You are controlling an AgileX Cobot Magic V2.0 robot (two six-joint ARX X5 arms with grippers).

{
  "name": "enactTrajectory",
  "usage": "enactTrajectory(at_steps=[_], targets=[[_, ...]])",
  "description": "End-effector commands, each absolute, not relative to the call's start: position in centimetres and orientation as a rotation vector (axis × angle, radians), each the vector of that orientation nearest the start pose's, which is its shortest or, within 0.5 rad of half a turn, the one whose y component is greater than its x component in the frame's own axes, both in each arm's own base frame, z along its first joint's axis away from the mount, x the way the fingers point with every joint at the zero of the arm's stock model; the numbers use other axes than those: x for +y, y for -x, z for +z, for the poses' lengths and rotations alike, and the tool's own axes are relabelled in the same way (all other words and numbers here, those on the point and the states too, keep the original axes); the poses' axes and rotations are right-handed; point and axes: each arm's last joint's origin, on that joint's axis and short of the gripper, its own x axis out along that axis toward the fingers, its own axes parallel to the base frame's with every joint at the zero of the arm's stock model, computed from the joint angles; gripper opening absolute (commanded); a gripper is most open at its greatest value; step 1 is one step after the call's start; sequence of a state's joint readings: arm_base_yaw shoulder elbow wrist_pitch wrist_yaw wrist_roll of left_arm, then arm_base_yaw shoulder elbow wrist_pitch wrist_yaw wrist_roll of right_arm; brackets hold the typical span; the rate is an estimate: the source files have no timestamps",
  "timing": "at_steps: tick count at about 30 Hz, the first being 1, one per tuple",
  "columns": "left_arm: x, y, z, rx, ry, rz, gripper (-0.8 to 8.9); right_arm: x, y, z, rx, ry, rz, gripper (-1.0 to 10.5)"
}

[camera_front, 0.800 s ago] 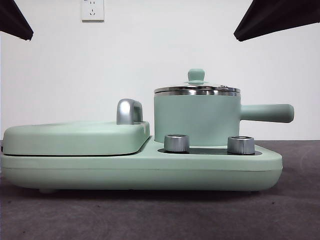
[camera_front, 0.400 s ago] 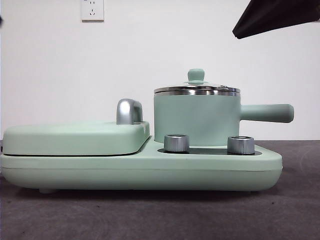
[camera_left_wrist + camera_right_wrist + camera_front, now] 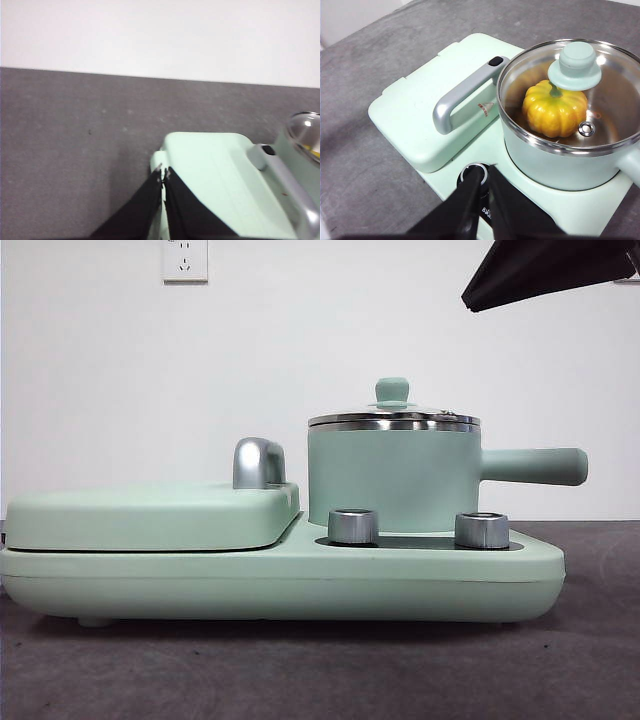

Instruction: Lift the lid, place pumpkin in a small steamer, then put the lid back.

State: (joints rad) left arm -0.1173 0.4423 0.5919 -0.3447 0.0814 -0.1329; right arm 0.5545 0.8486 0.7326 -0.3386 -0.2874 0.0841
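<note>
Both pairs of jaws are seen pressed together with nothing between them, so the report starts there.

Front view: one black gripper tip (image 3: 545, 270) is shown high at the top right corner, well clear of everything; which arm it belongs to cannot be told from here. The small steamer (image 3: 394, 480) is seen standing on the right half of the wide green base (image 3: 280, 585), behind the two silver knobs (image 3: 353, 526), its long handle (image 3: 535, 466) pointed right. The lid (image 3: 393, 418) is seated level on the steel rim, knob upright. The flat hinged cover (image 3: 150, 515) is shut on the left half.

Left wrist view: the left gripper (image 3: 163, 172) is held above the table near the cover's corner, its jaws closed tip to tip and empty, nothing touched. Only an edge of the glass lid is caught at the side, with a sliver of yellow beneath it.

Right wrist view: the right gripper (image 3: 483, 172) is held above the base near one knob, jaws shut and empty, apart from the pot. The pumpkin (image 3: 554, 109) is seen through the glass, sitting inside the steamer under the lid's knob, stem up.

The task is judged complete: pumpkin in, lid back on, grippers off. Nothing is left but for the arms to be parked.
</note>
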Motion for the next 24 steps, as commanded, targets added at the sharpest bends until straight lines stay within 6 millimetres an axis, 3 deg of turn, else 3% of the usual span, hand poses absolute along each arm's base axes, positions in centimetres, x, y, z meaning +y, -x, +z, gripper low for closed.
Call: enactTrajectory(at_steps=[1,12,24], targets=[[-1.3,-10.8,28.3,0.155,0.116,-0.171,0.07,10.4,-15.0,29.4,0.486,-0.022,0.814,0.2],[-0.6,-10.0,21.5,0.108,0.127,-0.107,0.07,10.4,-15.0,29.4,0.486,-0.022,0.813,0.2],[0.0,-9.5,16.9,0.096,0.129,-0.056,0.07,10.4,-15.0,29.4,0.486,-0.022,0.814,0.2]])
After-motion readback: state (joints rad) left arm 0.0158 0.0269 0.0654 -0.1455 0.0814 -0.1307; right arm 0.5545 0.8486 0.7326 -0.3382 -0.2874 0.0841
